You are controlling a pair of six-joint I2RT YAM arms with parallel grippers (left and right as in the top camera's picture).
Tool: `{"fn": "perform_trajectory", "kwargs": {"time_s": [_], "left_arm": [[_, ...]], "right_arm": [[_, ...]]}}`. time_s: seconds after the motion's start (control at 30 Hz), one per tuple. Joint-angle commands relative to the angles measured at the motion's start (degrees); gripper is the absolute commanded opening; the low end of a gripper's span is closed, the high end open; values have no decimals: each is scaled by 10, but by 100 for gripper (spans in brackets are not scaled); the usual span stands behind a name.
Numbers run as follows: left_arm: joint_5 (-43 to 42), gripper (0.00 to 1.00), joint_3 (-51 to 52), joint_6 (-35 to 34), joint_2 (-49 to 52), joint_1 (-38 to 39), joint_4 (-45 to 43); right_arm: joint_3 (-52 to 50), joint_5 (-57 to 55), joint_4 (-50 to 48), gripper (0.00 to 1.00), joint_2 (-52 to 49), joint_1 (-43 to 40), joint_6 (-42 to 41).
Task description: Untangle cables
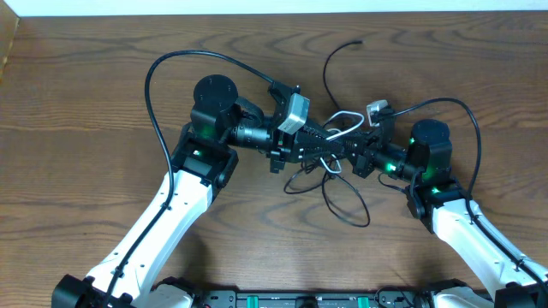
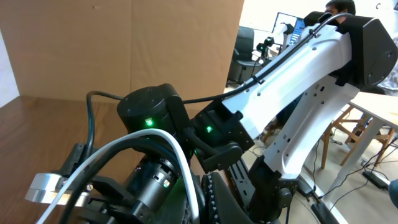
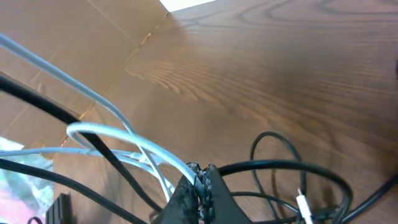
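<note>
The cables lie tangled mid-table between my two arms. A white cable (image 1: 344,115) rises in a loop. Thin black cables (image 1: 342,205) curl in loops toward the front, and one black end (image 1: 355,43) reaches toward the back. My left gripper (image 1: 315,147) is shut on the white cable (image 2: 180,155), which runs between its fingers (image 2: 200,199). My right gripper (image 1: 349,147) faces it closely and is shut (image 3: 200,183) on the same white cable (image 3: 124,137), held above the wood. Black loops (image 3: 292,167) and a small white plug (image 3: 303,205) lie below it.
Thick black arm cables (image 1: 471,120) arch over the left arm (image 1: 158,77) and the right arm. A cardboard wall (image 2: 155,43) stands at the table's side and also shows in the right wrist view (image 3: 62,50). The table's back edge (image 1: 257,10) is near the top.
</note>
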State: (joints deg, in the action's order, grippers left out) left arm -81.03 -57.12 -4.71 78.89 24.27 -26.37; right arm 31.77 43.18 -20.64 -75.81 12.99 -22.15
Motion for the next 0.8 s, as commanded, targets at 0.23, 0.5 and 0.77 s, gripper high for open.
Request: {"fn": "perform_trajectory", "kwargs": {"time_s": [0.23,0.5,0.77], "left_arm": [[196,8,-5,-3,-1,-86,125],[239,8,-5,-3,-1,-189,229],[239,8,-5,-3,-1,-207,244]], "right_arm": [[0,-103,155,1,-1,-70,-65],[0,-176,360,1,-1,-200,-115],[0,-160,390,1,-1,-227,-143]]}}
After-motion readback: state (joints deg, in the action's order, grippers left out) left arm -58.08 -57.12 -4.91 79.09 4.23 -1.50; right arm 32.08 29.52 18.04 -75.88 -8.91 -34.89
